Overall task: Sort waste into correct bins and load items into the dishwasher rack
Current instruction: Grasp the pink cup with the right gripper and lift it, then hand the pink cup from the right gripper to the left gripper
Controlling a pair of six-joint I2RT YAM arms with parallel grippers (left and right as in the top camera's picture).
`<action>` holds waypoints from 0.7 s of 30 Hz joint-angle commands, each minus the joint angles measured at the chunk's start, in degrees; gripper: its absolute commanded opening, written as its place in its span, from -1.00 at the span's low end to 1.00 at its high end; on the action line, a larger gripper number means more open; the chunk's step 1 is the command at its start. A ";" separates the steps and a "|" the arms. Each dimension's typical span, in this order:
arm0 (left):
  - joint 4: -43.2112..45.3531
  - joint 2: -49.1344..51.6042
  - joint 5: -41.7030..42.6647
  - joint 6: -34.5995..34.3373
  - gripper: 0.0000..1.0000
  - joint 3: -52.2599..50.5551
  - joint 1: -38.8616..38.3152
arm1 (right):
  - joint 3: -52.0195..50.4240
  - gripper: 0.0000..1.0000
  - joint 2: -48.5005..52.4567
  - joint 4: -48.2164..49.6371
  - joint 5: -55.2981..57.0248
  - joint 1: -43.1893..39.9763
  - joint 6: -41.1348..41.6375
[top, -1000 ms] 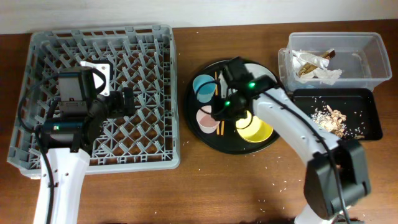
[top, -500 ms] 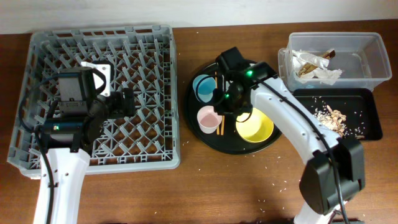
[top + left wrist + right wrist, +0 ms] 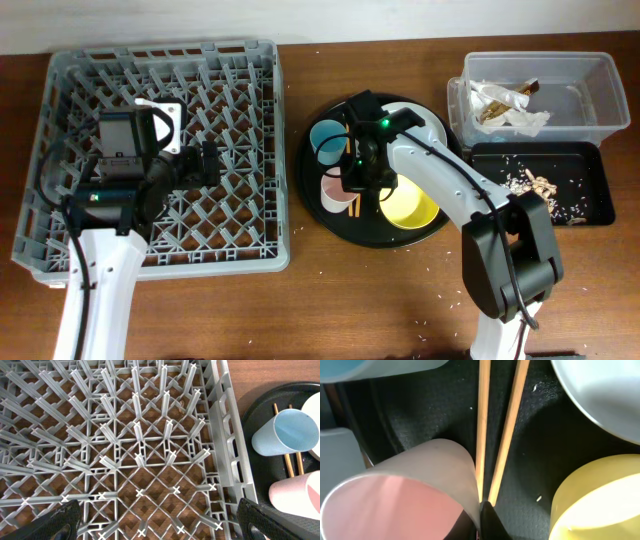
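My right gripper (image 3: 353,186) is low over the round black tray. Its fingers are shut on the right rim wall of the pink cup (image 3: 333,188), as the right wrist view (image 3: 481,517) shows, with the pink cup (image 3: 405,495) at lower left. Two wooden chopsticks (image 3: 482,420) lie just beyond the cup. The yellow bowl (image 3: 410,205), light blue cup (image 3: 328,140) and white plate (image 3: 428,118) sit on the same tray. My left gripper (image 3: 207,165) hangs open and empty over the grey dishwasher rack (image 3: 230,230), seen close in the left wrist view (image 3: 160,522).
The round black tray (image 3: 310,205) stands just right of the rack. The clear tub (image 3: 600,70) at back right holds napkins and a wrapper (image 3: 505,100). The shallow black tray (image 3: 585,165) in front of it holds tan scraps (image 3: 535,190). Crumbs lie on the wooden table.
My right gripper has moved down a little and closed on the pink cup's rim. The cup has hardly moved. The left arm has stayed almost still.
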 commanded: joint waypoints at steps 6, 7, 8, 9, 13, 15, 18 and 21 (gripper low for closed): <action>-0.61 0.31 13.60 -2.36 0.99 1.01 -0.28 | -0.24 -0.92 -11.04 -1.95 -21.51 -8.15 -7.56; -0.61 0.31 16.33 -4.79 0.98 1.01 -0.28 | -0.24 -0.91 -13.03 -0.17 -27.82 -10.05 -9.40; -0.61 0.31 17.88 -6.51 0.98 1.01 -0.28 | -0.24 -0.91 -13.79 1.03 -31.43 -10.95 -9.49; -0.59 0.31 19.34 -8.46 0.97 1.01 -0.28 | -0.24 -0.92 -14.12 2.84 -35.95 -11.65 -10.34; -0.55 0.31 25.35 -24.92 0.86 1.01 -0.26 | -0.26 -0.92 -14.08 9.35 -44.78 -11.23 -10.27; 0.22 0.42 29.27 -28.50 0.94 1.01 -0.26 | -0.26 -0.92 -14.08 10.73 -46.14 -10.99 -10.25; 3.56 3.17 42.34 -28.48 0.99 1.01 1.09 | -0.26 -0.92 -14.08 10.75 -46.90 -10.99 -10.29; 4.52 9.51 52.74 -28.50 0.99 1.01 4.39 | -0.26 -0.92 -14.08 11.10 -46.88 -11.17 -10.32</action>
